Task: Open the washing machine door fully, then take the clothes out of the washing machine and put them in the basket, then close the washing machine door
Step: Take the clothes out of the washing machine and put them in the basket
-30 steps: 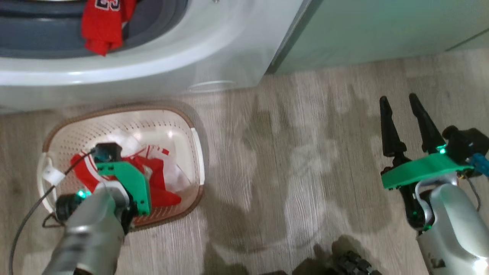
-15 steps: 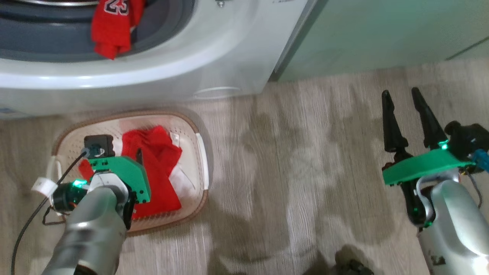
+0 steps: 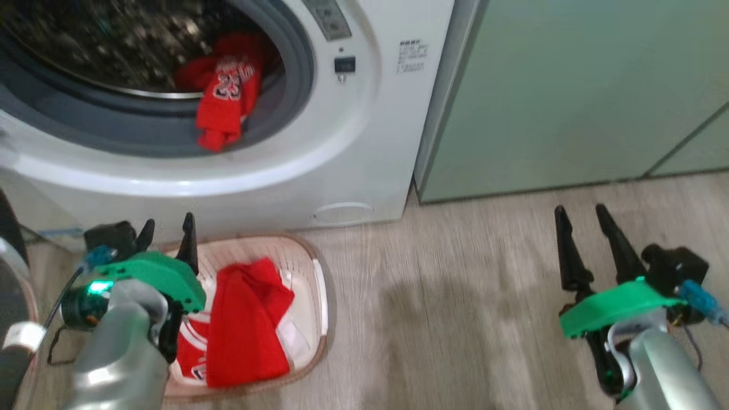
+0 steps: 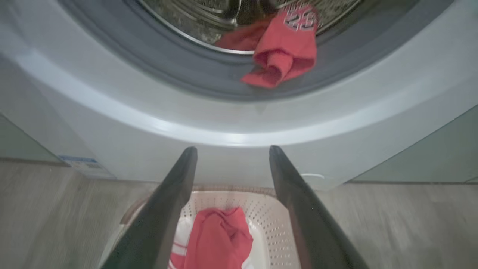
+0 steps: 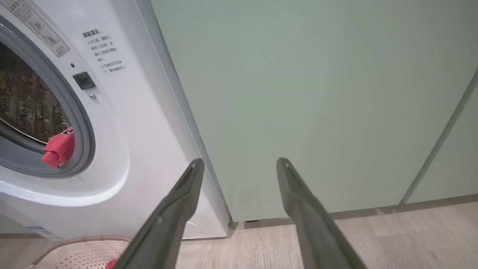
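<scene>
Well, one red jersey (image 3: 225, 97) sits in the washing machine (image 3: 370, 142), at 11 o'clock in the head view, half in the steel drum (image 3: 114, 40) w/ its rolled end hanging over the grey gasket (image 3: 142, 128). By its looks it is light, limp fabric w/ no stiffness. It'll prob. sag, trail and maybe catch on the gasket lip. Best hold is likely that bunched fold at the gasket, where the layers are thick enough to pinch.

A second red jersey (image 3: 245, 324) lies in the cream basket (image 3: 320, 290) at 7 o'clock, just in front of the machine. Left gripper (image 3: 168, 223) hovers over the basket's far-left rim, jaws spread wide — holding and touching nothing. Right gripper (image 3: 581, 212), at 4 o'clock over the wood floor (image 3: 455, 285), is likewise spread and empty.
</scene>
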